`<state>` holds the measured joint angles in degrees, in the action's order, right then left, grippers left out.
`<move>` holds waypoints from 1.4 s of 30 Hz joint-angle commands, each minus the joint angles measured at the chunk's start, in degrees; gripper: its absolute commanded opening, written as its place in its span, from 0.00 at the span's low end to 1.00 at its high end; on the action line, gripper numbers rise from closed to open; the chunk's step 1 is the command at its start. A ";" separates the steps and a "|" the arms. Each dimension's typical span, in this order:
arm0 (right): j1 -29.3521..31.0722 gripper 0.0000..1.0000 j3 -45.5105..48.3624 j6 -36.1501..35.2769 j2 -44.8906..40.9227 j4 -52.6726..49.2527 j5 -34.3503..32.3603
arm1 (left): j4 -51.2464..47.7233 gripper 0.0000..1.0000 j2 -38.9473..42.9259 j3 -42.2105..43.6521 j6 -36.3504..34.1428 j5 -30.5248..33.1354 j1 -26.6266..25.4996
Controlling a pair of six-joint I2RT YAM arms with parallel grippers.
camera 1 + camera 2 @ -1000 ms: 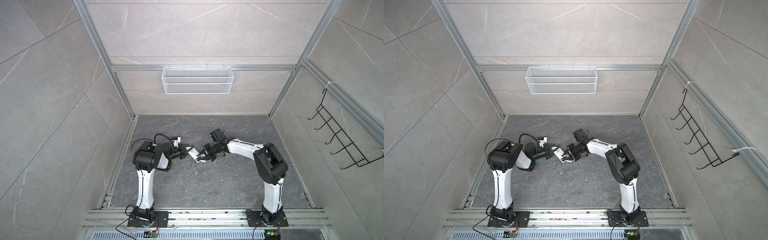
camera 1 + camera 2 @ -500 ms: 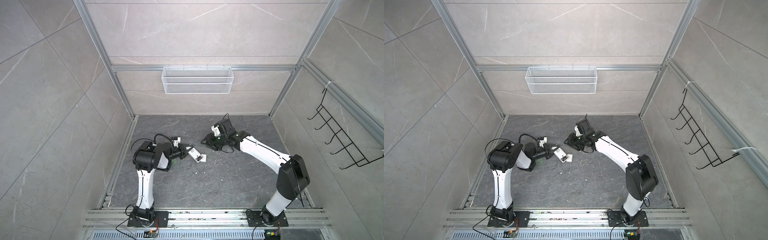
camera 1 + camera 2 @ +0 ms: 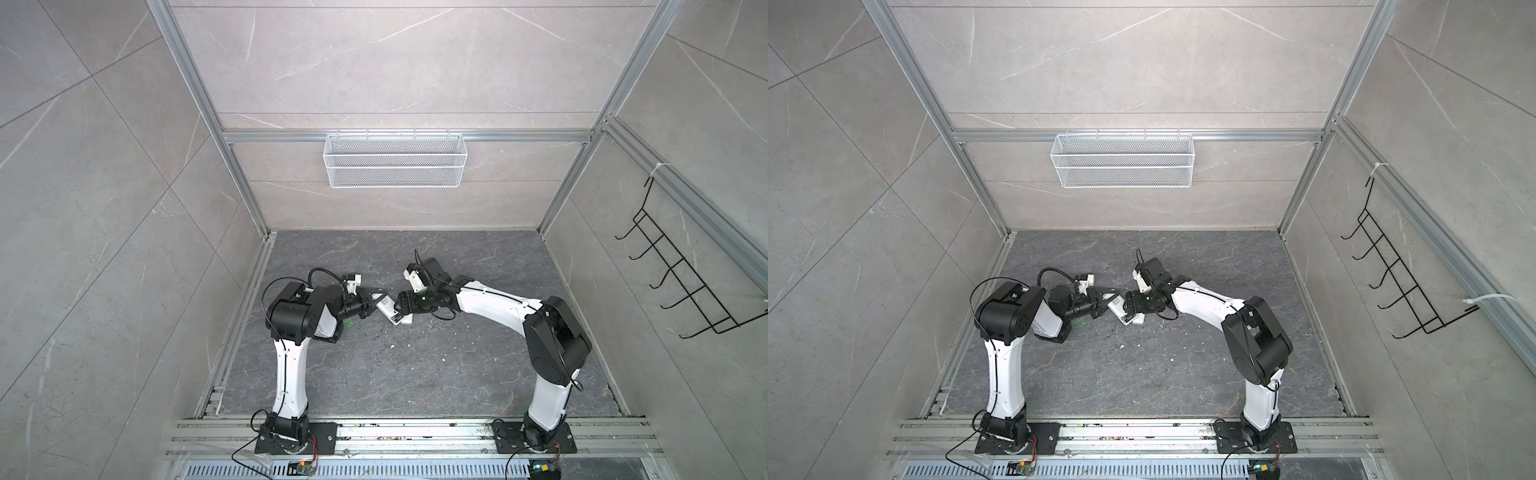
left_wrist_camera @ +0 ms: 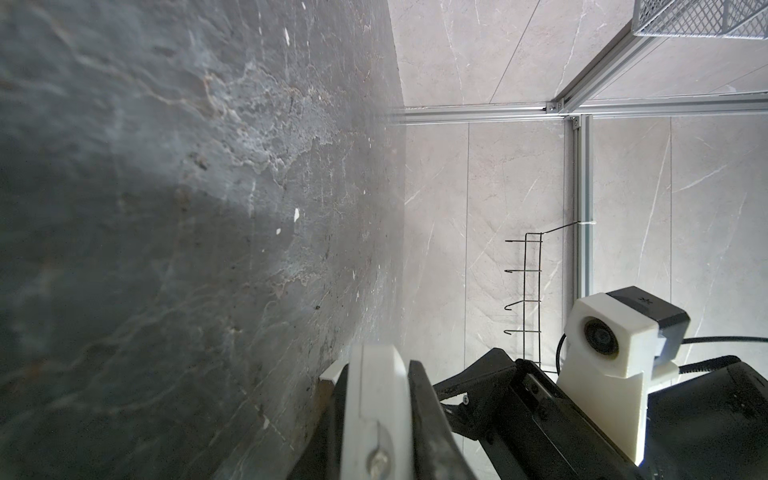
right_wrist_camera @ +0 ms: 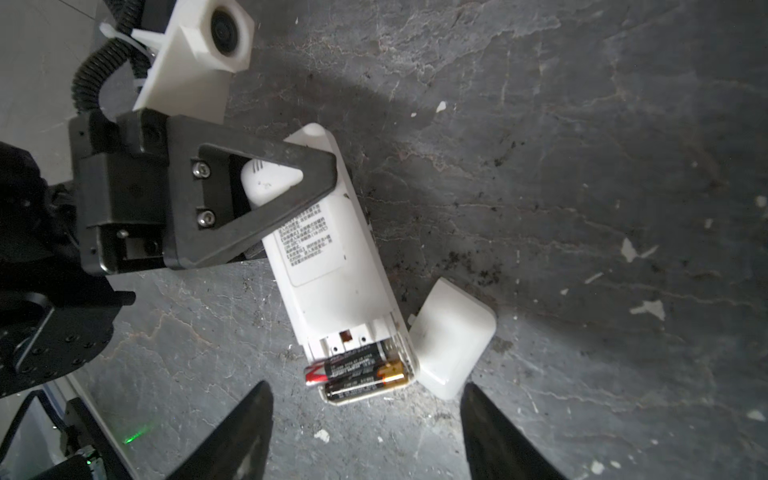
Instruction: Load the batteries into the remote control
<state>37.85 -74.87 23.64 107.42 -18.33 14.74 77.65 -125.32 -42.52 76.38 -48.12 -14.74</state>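
Right wrist | remote control was white, label side up, battery bay uncovered | batteries sat side by side in that bay, one poking out | left gripper clamped remote's other end | right gripper hung spread wide, empty, beside bay

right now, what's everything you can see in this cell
remote control: one, white, back up on the grey floor
batteries: two, dark with metallic ends, lying in the remote control's open compartment
cover piece: one, white, on the floor beside the battery end
wire basket: one, white, on the back wall
hook rack: one, black, on the right wall
left gripper: one, black, shut on the remote control
right gripper: one, black, open over the battery end
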 commanded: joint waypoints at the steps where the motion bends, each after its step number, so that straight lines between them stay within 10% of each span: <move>1: 0.74 0.72 0.96 -3.33 2.68 2.54 -0.61 | 3.33 0.10 -0.15 -0.98 0.61 -0.48 0.17; 42: 3.10 0.71 4.13 2.45 -2.26 13.26 5.45 | 3.39 0.10 -0.92 -4.21 11.23 -3.70 -0.80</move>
<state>40.34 -70.43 24.27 108.84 -9.96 16.32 78.08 -127.28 -44.93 85.12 -50.70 -14.50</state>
